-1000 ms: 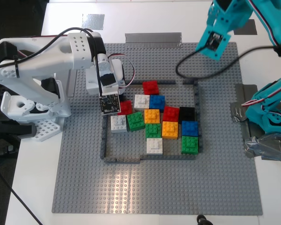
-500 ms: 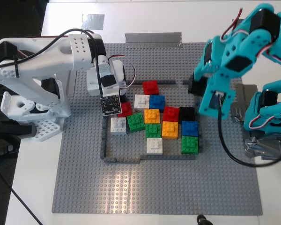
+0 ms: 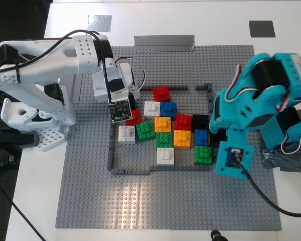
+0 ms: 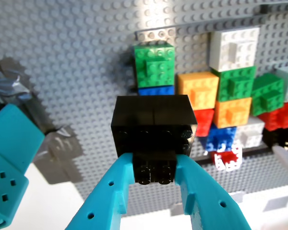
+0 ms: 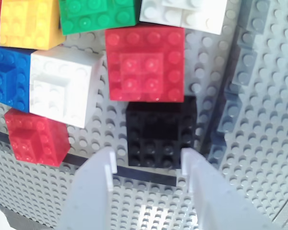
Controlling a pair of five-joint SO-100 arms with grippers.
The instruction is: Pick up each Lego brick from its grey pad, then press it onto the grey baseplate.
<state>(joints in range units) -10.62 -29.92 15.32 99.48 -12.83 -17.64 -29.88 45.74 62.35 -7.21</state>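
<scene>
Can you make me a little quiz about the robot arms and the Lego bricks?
1. True or false: my first gripper is shut on the held black brick.
2. The other black brick sits on the grey baseplate in front of my second gripper. Which colour is the brick right beside it? A red, B orange, C green.
3. Fill in the gap: the jaws of my second gripper are ____ (open or shut).

Key: 1 true. 2 A, the red brick. 3 open.
</scene>
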